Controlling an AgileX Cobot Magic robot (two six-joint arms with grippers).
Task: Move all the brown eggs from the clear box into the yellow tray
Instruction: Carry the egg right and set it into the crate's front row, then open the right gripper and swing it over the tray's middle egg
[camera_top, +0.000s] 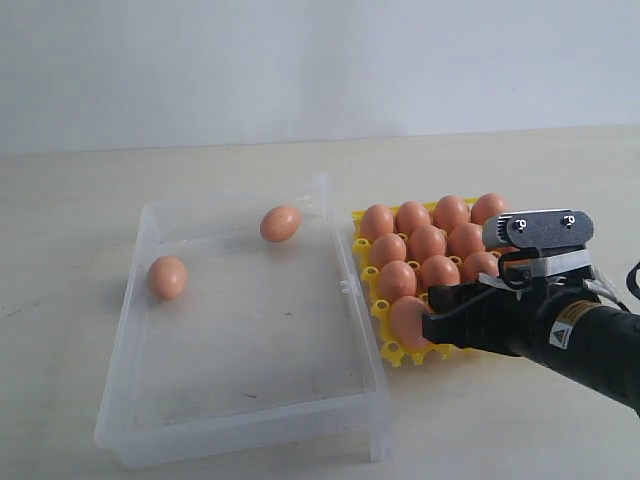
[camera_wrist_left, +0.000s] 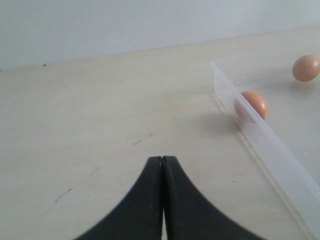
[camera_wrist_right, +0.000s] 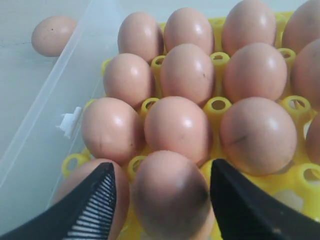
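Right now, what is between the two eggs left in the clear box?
Just the bare floor of the clear box. The exterior view shows one egg by its left wall and the other egg near its back wall, nothing between them.

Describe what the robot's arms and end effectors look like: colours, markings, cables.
The right arm is black, with a silver-grey screwed bracket on top, a yellow-and-white warning label on its side and a thin dark cable. The right end effector has black fingers, one faced with a pale ribbed pad. The left end effector is two smooth black fingers curving to points.
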